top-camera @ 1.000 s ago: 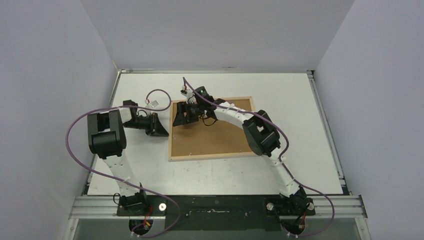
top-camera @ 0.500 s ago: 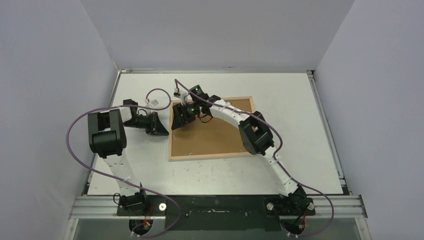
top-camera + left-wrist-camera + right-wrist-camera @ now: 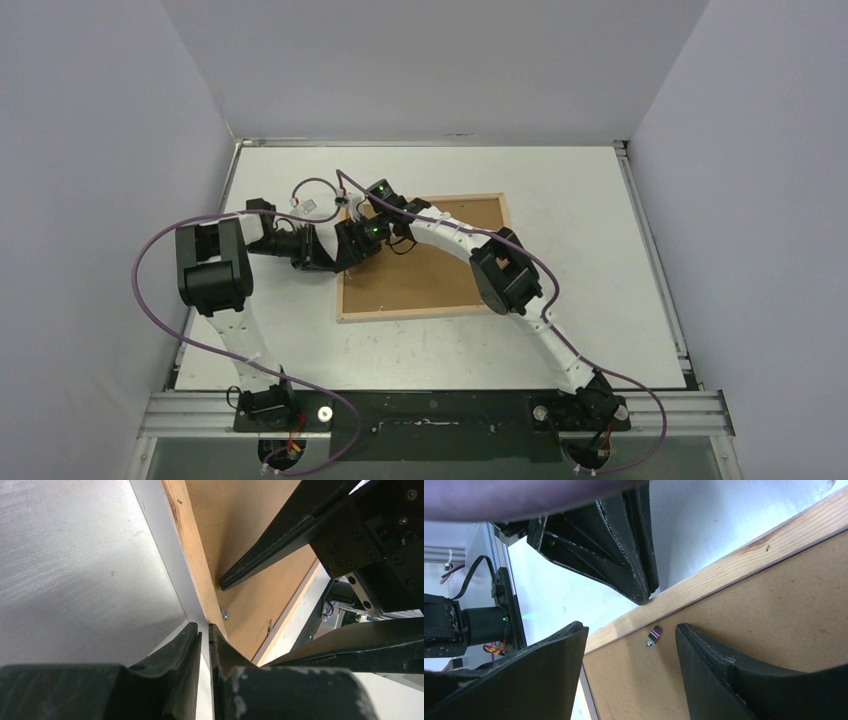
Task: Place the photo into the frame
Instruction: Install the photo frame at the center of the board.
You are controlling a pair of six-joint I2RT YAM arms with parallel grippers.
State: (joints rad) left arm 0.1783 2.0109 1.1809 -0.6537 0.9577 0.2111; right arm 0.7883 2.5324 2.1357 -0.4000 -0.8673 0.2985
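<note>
The frame (image 3: 420, 313) is a thin rectangle of pale natural wood with narrow bars, lying flat and back side up about the middle of the table (image 3: 600, 250), its long sides running across the table and slightly skewed to the table's edges. A brown fibreboard backing panel (image 3: 420, 280) fills its opening, with a small metal turn clip (image 3: 653, 636) just inside the left bar. A smooth pale strip (image 3: 165, 555) runs along that bar's outer side; whether it is the photo cannot be told
</note>
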